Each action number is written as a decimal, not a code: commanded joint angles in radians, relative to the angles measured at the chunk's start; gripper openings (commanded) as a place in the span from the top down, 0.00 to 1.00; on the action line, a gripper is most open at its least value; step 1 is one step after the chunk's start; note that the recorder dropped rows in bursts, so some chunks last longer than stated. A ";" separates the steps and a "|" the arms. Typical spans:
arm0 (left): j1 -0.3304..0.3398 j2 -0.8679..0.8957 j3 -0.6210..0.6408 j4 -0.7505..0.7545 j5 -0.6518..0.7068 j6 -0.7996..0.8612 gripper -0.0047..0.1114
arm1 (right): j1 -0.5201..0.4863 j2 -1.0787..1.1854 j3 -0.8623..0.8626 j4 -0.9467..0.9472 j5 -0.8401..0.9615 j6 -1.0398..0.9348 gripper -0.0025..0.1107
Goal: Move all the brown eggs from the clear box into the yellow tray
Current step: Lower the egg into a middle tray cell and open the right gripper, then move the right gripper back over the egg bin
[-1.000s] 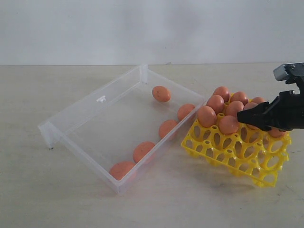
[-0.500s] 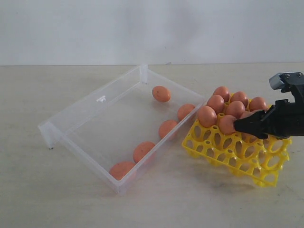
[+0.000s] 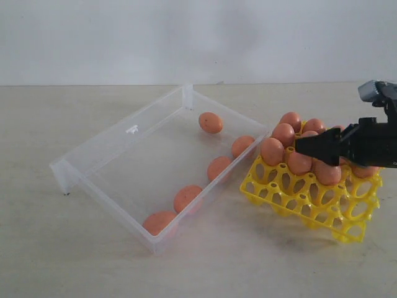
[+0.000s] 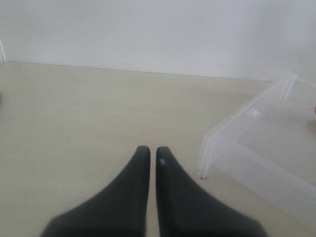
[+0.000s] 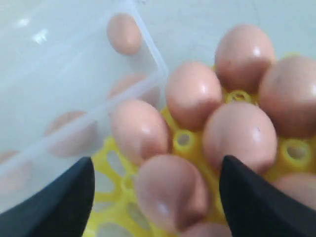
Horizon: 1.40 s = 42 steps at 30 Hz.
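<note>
Right tool (image 5: 155, 197) spread, gripping nothing, over yellow tray (image 3: 291, 195). Five brown eggs (image 3: 219, 167) in clear box (image 3: 115, 211), leftward in exterior view; right tool probably nearer. Left tool (image 4: 149, 158) pressed together.

exterior: wide | left wrist: low, clear box (image 4: 256, 173) | right wrist: close, yellow tray (image 5: 176, 143)

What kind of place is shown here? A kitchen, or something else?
Probably a robot test bench, not a kitchen: a plain pale table before a blank white wall, with a clear box, a yellow tray of brown eggs and a black robot claw over it.
</note>
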 commanded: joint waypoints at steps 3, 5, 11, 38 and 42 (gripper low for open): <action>-0.002 -0.002 0.003 -0.003 -0.007 0.002 0.92 | 0.002 -0.028 0.004 0.155 -0.328 0.015 0.52; -0.002 -0.002 0.003 -0.003 -0.007 0.002 0.92 | 0.027 -0.052 0.000 0.187 -0.328 0.064 0.61; -0.002 -0.002 0.003 -0.003 -0.007 0.002 0.92 | 0.214 -0.139 -0.123 0.065 -0.328 0.154 0.83; -0.002 -0.002 0.003 -0.003 -0.007 0.002 0.92 | 1.023 0.052 -0.929 0.882 1.708 -1.153 0.98; -0.002 -0.002 0.003 -0.003 -0.007 0.002 0.92 | 0.894 0.164 -1.207 1.560 2.063 -1.522 0.98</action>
